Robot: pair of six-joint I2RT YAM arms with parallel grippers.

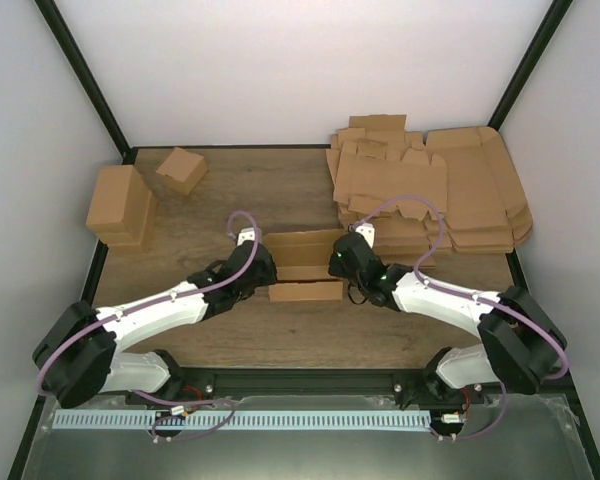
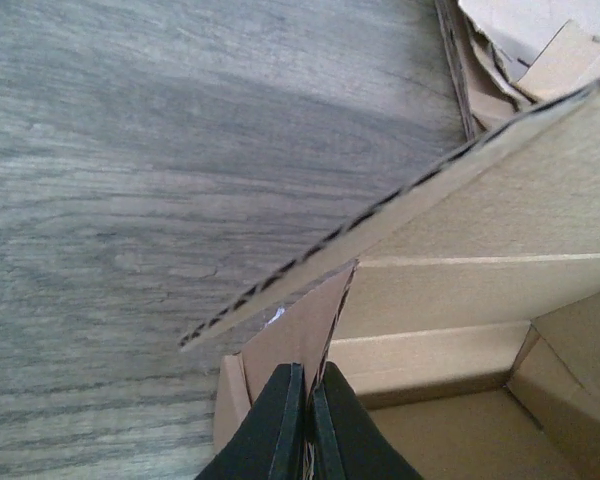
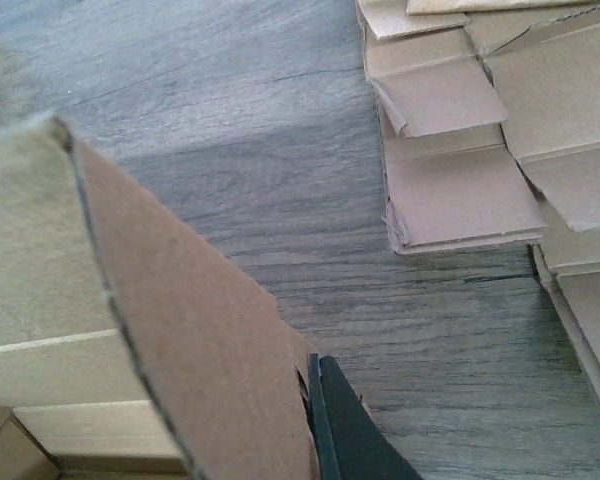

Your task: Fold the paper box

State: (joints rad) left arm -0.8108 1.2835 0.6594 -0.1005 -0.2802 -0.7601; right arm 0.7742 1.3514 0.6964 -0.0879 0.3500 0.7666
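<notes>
The paper box (image 1: 302, 266) is a half-folded brown cardboard tray lying mid-table between the two arms, its front wall (image 1: 306, 291) standing up. My left gripper (image 1: 265, 268) is at its left end. In the left wrist view the gripper (image 2: 308, 372) is shut on a thin upright end flap (image 2: 302, 325), with the tray's inside (image 2: 450, 425) to the right and a long panel (image 2: 500, 170) slanting above. My right gripper (image 1: 338, 262) is at the right end, shut (image 3: 313, 366) on that end's flap (image 3: 200, 330). That flap hides one finger; only the other black finger (image 3: 345, 425) shows.
A pile of flat die-cut cardboard sheets (image 1: 430, 190) fills the back right; its edges (image 3: 460, 190) lie close to my right gripper. Stacked folded boxes (image 1: 120, 208) and a small tilted box (image 1: 182, 168) sit at the back left. Bare wood table (image 2: 180, 180) lies left of the tray.
</notes>
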